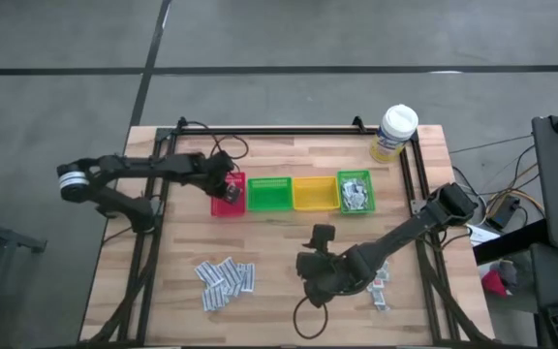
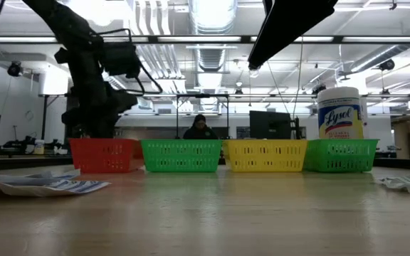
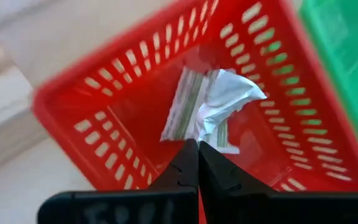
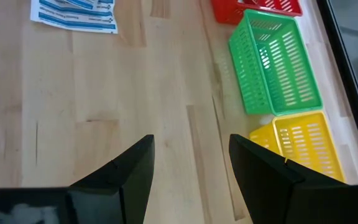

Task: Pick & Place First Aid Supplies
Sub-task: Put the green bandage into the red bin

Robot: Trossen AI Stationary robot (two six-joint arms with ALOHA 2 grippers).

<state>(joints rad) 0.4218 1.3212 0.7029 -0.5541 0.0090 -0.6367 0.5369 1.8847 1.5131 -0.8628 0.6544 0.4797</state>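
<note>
My left gripper (image 3: 197, 148) hangs over the red bin (image 1: 229, 197) at the far left of the bin row, shut, with two pale green-and-white sachets (image 3: 207, 106) at its tips. My right gripper (image 4: 191, 155) stands open over bare wood near the table's front middle (image 1: 310, 269), with nothing between its fingers. A pile of white-blue sachets (image 1: 226, 279) lies flat on the table at the front left. A few grey-silver ones (image 1: 381, 286) lie at the front right. More sachets (image 1: 355, 194) lie in the right-hand green bin. My left gripper appears to pinch the near ends of the two sachets (image 3: 211, 140) between its fingertips. The fingers come steeply from above. The sachets stick out past the tips over the red bin's floor (image 3: 135, 124), one striped and flat, one crumpled. Whether they touch the floor I cannot tell.
Four small bins stand in a row at the far side: red, green (image 1: 269, 194), yellow (image 1: 315, 194), green (image 1: 355, 206). A yellow wipes tub (image 1: 393, 133) stands at the far right corner. A black frame (image 1: 260, 129) runs round the table. Bare wood lies between the two piles.
</note>
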